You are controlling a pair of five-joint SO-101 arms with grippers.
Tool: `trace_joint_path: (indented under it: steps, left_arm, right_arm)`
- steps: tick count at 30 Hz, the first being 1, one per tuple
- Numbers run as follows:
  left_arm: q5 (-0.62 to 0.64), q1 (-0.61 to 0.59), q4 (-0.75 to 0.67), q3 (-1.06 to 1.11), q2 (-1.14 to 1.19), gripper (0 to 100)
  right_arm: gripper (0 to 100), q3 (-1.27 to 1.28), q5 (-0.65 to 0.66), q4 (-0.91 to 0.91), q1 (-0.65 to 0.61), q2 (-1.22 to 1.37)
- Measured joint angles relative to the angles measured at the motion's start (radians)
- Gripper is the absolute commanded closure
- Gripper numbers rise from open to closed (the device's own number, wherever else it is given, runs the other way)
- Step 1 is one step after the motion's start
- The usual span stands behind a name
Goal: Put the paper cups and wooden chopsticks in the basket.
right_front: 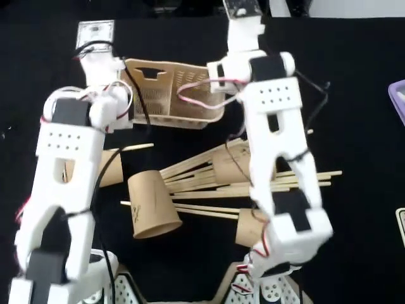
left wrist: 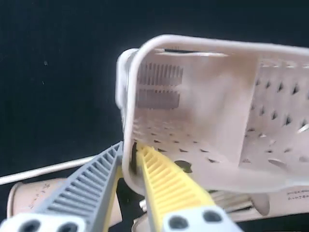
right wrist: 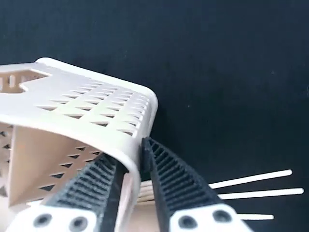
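Observation:
A beige perforated basket (right_front: pixel 169 95) sits at the back of the black table, held at both ends. My left gripper (right_front: pixel 131 106) is shut on its left rim; in the left wrist view the grey and yellow fingers (left wrist: pixel 159 179) pinch the basket wall (left wrist: pixel 203 111). My right gripper (right_front: pixel 216 79) is shut on the right rim; black fingers (right wrist: pixel 169 179) clamp the basket corner (right wrist: pixel 96 111). Several brown paper cups lie on their sides in front, among them a large cup (right_front: pixel 152 206). Wooden chopsticks (right_front: pixel 202 180) are scattered between them, partly under the right arm.
A purple object (right_front: pixel 398 95) pokes in at the right edge. The white piece at the back left is part of my left arm. Both arm bases stand at the front edge. In the wrist views a cup (left wrist: pixel 29 198) and chopsticks (right wrist: pixel 251 186) lie below the basket.

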Motion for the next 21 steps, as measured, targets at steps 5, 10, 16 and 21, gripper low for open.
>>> trace_joint_path:
  steps: [5, 10, 16, 21]
  left_arm:
    - [-0.003, -0.014, 0.124, -0.207, 0.18, 97]
    - [-0.006, -0.014, 0.321, -0.486, 0.341, 97]
    - [-0.006, -0.046, 0.448, -0.704, 0.436, 97]
    - [-0.008, -0.048, 0.451, -0.664, 0.436, 97]
  right_arm:
    - [98.8, -0.367, 0.058, 0.206, -0.002, 0.215]
    - [98.8, -0.652, 0.087, 0.285, -0.002, 0.388]
    - [98.8, -0.674, 0.087, 0.287, -0.003, 0.396]
    - [98.8, -0.565, 0.087, 0.287, -0.003, 0.305]
